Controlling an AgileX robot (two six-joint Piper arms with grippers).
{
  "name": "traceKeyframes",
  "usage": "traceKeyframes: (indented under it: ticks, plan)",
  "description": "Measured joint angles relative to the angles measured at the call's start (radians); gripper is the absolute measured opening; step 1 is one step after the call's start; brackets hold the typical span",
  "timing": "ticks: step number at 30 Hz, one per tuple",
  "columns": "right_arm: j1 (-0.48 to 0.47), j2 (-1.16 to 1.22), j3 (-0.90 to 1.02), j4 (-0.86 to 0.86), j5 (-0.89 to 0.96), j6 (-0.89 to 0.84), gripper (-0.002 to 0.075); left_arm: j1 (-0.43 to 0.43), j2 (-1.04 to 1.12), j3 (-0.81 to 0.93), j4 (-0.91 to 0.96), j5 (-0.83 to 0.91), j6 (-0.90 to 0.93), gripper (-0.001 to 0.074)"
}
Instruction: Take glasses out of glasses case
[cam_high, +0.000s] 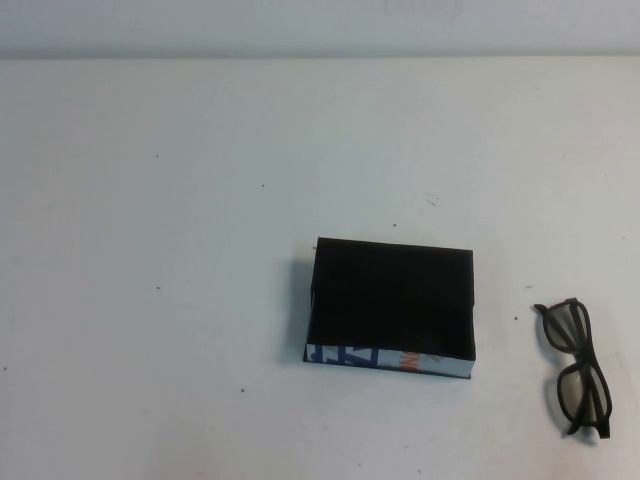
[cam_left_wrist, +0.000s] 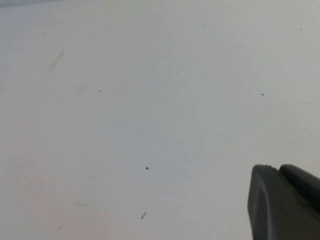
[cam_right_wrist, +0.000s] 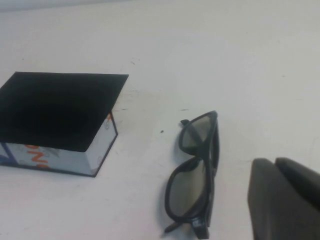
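The glasses case (cam_high: 392, 298) is a shallow black box with a white front wall printed in blue and orange, standing near the middle of the table. It also shows in the right wrist view (cam_right_wrist: 60, 112). The dark-framed glasses (cam_high: 577, 367) lie folded on the table to the right of the case, outside it and apart from it. In the right wrist view the glasses (cam_right_wrist: 195, 172) lie beside my right gripper (cam_right_wrist: 274, 161), which is shut, empty and not touching them. My left gripper (cam_left_wrist: 277, 167) is shut and empty over bare table. Neither arm shows in the high view.
The white table (cam_high: 180, 250) carries only small dark specks. Its far edge meets a pale wall at the top of the high view.
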Motion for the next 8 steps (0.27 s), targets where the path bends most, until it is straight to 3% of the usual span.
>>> traceKeyframes:
  ticks: [8]
  plan:
    - [0.012, -0.002, 0.0, 0.002, 0.0, 0.0, -0.0016, 0.0, 0.0, 0.0, 0.0, 0.0, 0.0, -0.0004]
